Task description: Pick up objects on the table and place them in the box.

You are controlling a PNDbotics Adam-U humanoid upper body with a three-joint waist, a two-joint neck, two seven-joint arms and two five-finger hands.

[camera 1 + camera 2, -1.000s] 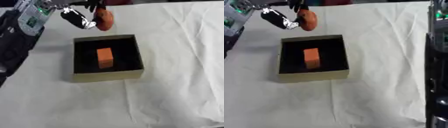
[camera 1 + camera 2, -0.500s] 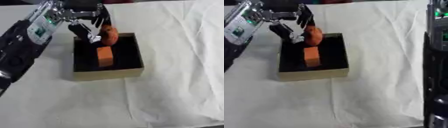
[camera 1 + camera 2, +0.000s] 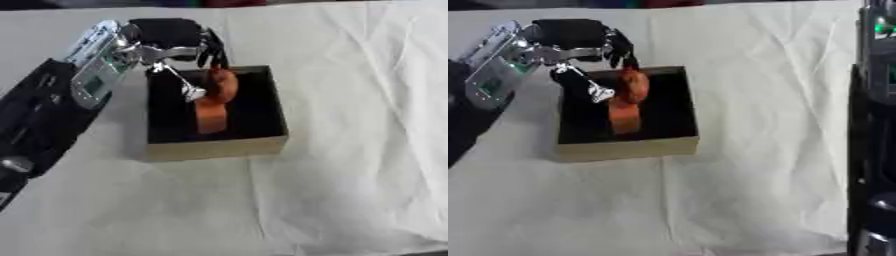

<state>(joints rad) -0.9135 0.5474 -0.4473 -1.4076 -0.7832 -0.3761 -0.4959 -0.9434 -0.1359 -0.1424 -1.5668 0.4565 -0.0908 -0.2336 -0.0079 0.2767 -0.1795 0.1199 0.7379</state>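
Right arm (image 3: 875,125) cut by frame edge, its robot hand out of view.

Box (image 3: 215,145): one. Orange block (image 3: 210,116): one. Rounded orange object (image 3: 222,85): one. White cloth (image 3: 350,100): one.

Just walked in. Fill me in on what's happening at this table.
The robot's left hand reaches over the box on the white cloth, its fingers curled round a rounded orange object held just above the box's dark inside. An orange block already stands in the box, right below the held piece. The right arm shows only as a dark edge at the right of the right eye view; its hand is out of sight.
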